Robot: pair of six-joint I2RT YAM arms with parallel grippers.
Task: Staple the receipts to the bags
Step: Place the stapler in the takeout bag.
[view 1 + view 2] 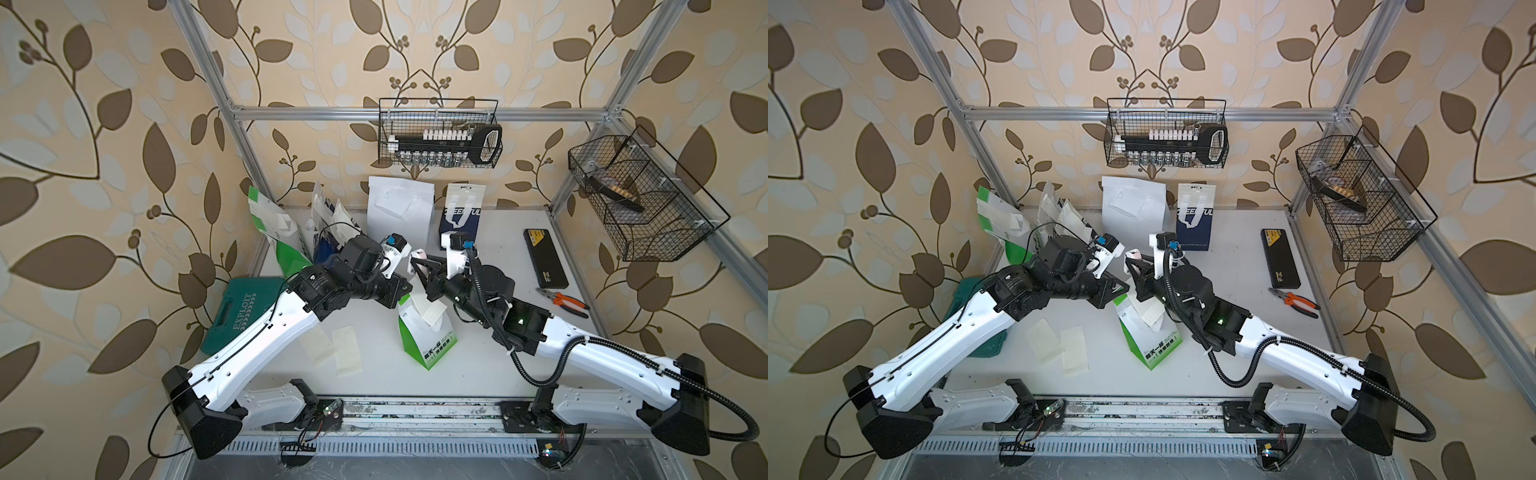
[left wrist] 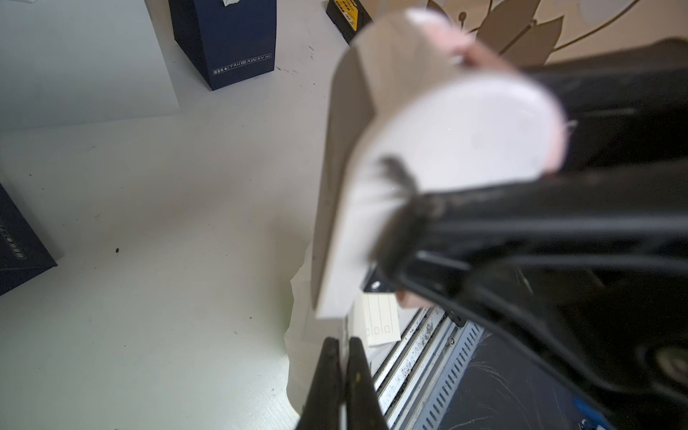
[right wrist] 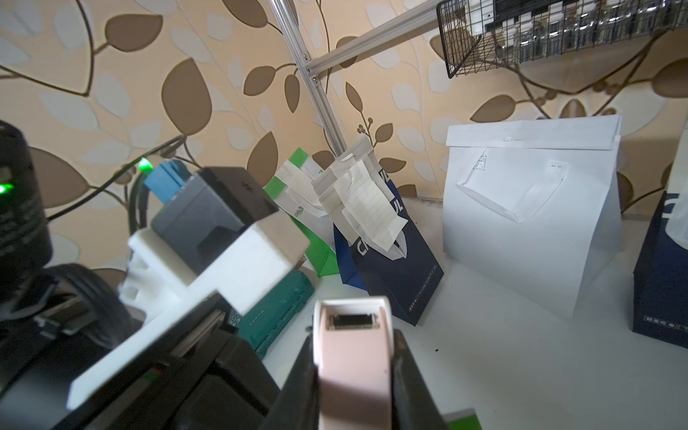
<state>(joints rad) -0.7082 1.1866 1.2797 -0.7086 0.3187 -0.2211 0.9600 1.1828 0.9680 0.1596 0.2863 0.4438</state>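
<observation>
A white-and-green bag (image 1: 428, 338) stands tilted at mid-table with a receipt (image 1: 432, 313) lying against its top. My left gripper (image 1: 406, 291) is shut on that bag's top edge; in the left wrist view its fingertips (image 2: 344, 368) pinch thin white paper. My right gripper (image 3: 352, 383) is shut on a pink-and-white stapler (image 3: 352, 350), held just above the bag's top (image 1: 417, 262). Two loose receipts (image 1: 318, 345) (image 1: 347, 351) lie flat left of the bag. Along the back stand another white-and-green bag (image 1: 270, 220), navy bags (image 1: 328, 245), a plain white bag (image 1: 399, 208) and a navy bag (image 1: 461, 220), with receipts on them.
A teal tool case (image 1: 239, 311) lies at the left edge under my left arm. A black case (image 1: 545, 257) and orange-handled pliers (image 1: 563, 301) lie at the right. Wire baskets hang on the back rail (image 1: 438, 133) and on the right frame (image 1: 640, 195).
</observation>
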